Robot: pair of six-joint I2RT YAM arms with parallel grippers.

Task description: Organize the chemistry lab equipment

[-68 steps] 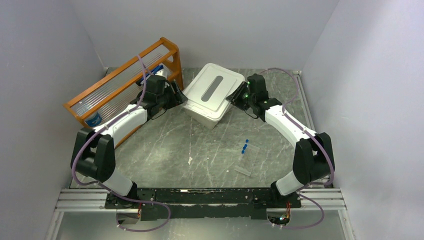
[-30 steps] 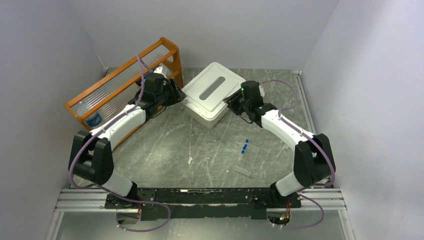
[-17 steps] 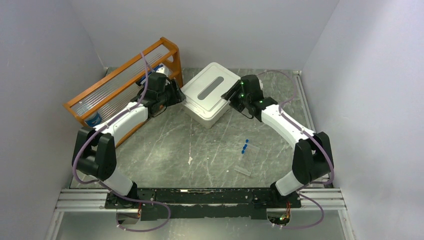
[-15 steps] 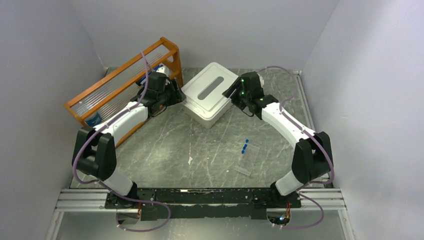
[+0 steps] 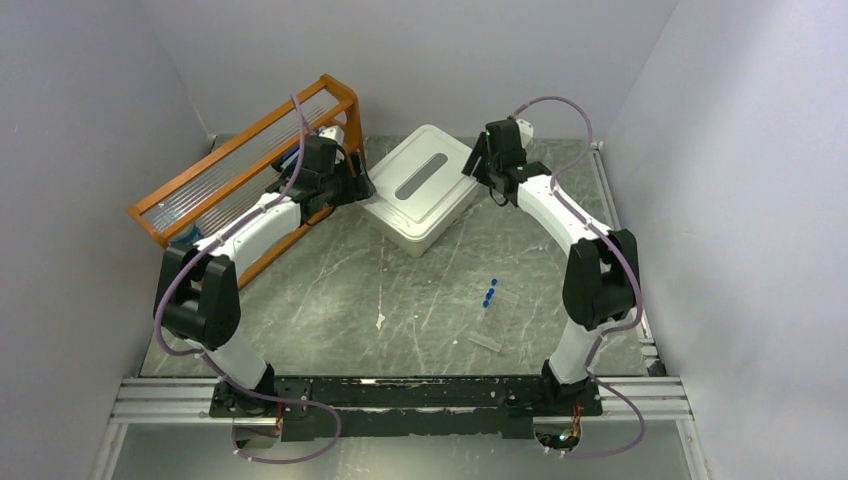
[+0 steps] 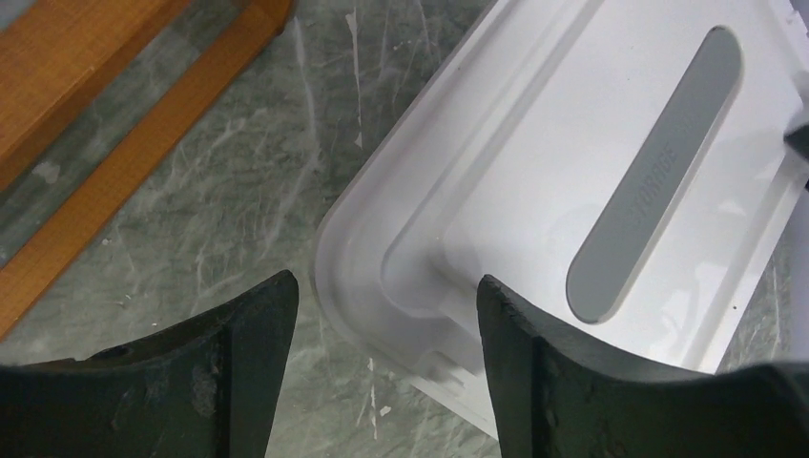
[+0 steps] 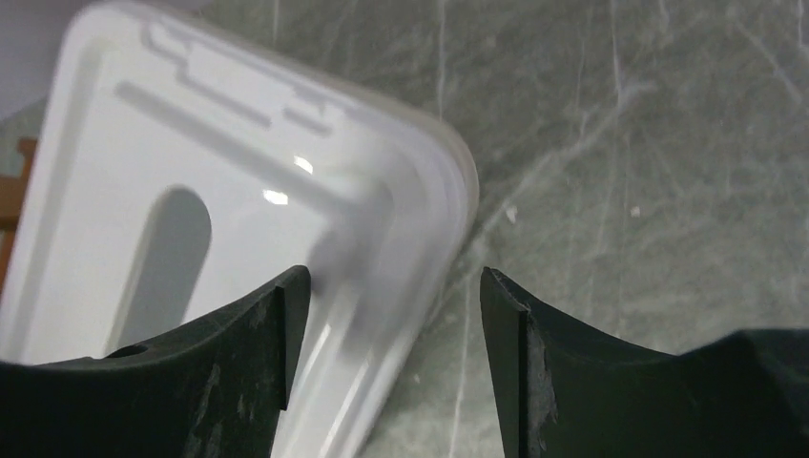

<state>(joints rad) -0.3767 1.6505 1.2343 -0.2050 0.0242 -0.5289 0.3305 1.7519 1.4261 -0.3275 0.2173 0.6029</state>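
I am counting two grippers, one tub, one rack and four vials. The left gripper is hanging at the tub's left corner with its fingers spread apart and nothing between them; in the left wrist view that corner is showing in the gap below. The right gripper is hovering at the tub's far right corner, fingers likewise parted and gripping nothing.

The vials are lying on the open table, right of centre, nearer the arm bases than the tub and well apart from both grippers. I am making out four blue caps in a short line, and that line is running away from the bases, leaning slightly right. A clear flat sheet is lying just beside them, a second clear strip is sitting nearer the bases, and a small white scrap is lying further left.

The rack is standing along the left rear, its long side running diagonally toward the back corner, just beside the left arm. I cannot count its clear rods. The tub's grey strip is pointing the same diagonal way.
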